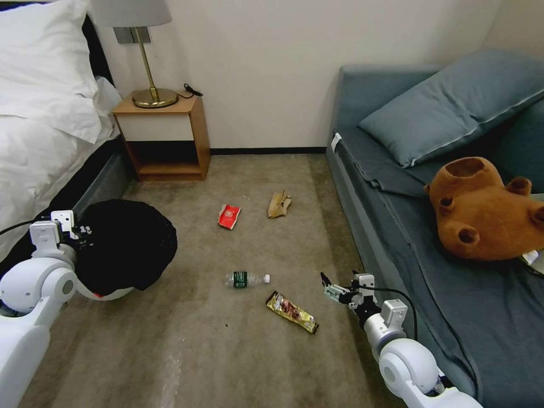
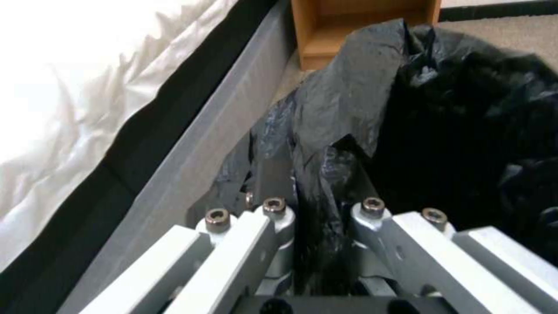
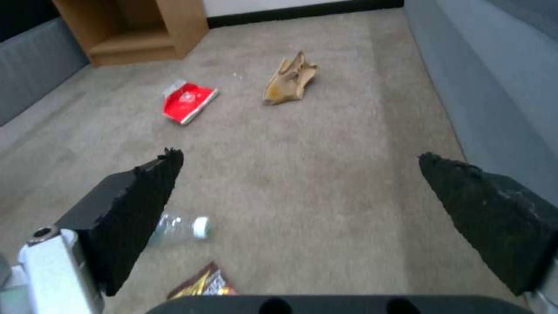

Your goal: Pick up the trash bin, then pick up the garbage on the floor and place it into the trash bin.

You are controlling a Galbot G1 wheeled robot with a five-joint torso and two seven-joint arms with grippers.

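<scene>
Left gripper [image 2: 314,205] pinches the trash bin [image 1: 126,245] by its black liner beside the bed [image 1: 45,130]; right gripper [image 3: 296,170], jaws spread, hovers above carpet near bottle [image 1: 247,279] and yellow-brown wrapper [image 1: 292,311].

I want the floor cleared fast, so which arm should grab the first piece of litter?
Probably the right: its pincer hangs open beside the yellow wrapper and bottle, while the left pincer grips the bin.

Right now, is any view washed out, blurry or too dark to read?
Left wrist view: the bedding is blown out to white, and the bin bag's folds sink into black. Right wrist view: soft overall, the near bottle blurred. Head view: evenly lit, only the pillow bright.
</scene>
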